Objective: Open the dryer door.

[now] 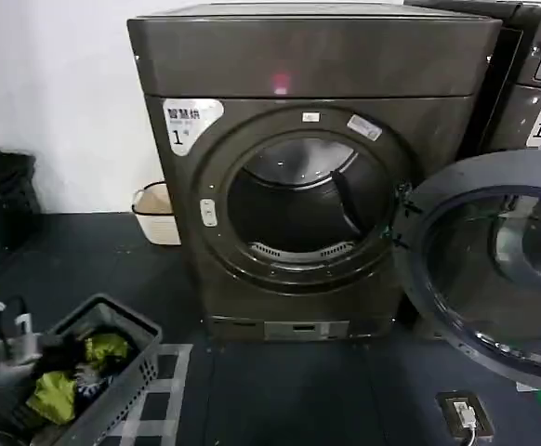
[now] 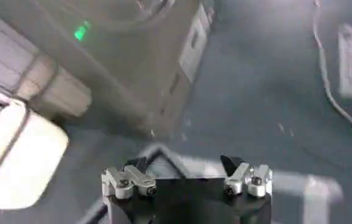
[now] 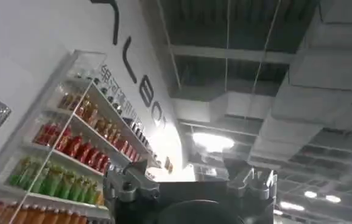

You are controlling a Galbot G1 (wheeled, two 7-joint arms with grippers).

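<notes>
Left pincer [image 2: 187, 176] spread above dark floor [image 1: 280, 390], dryer door [image 1: 494, 269] wide open, right pincer open and empty.

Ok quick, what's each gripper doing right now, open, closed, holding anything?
Left gripper: open, holding nothing, pointed at the floor near the dryer.
Right gripper: open, holding nothing, pointed up at the ceiling.

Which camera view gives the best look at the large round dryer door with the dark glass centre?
The head view. There the large round dryer door with dark glass centre stands swung open at the machine's right, rim and glass visible. The left wrist view looks at the floor and machine base; the right wrist view points at ceiling and shelves.
</notes>
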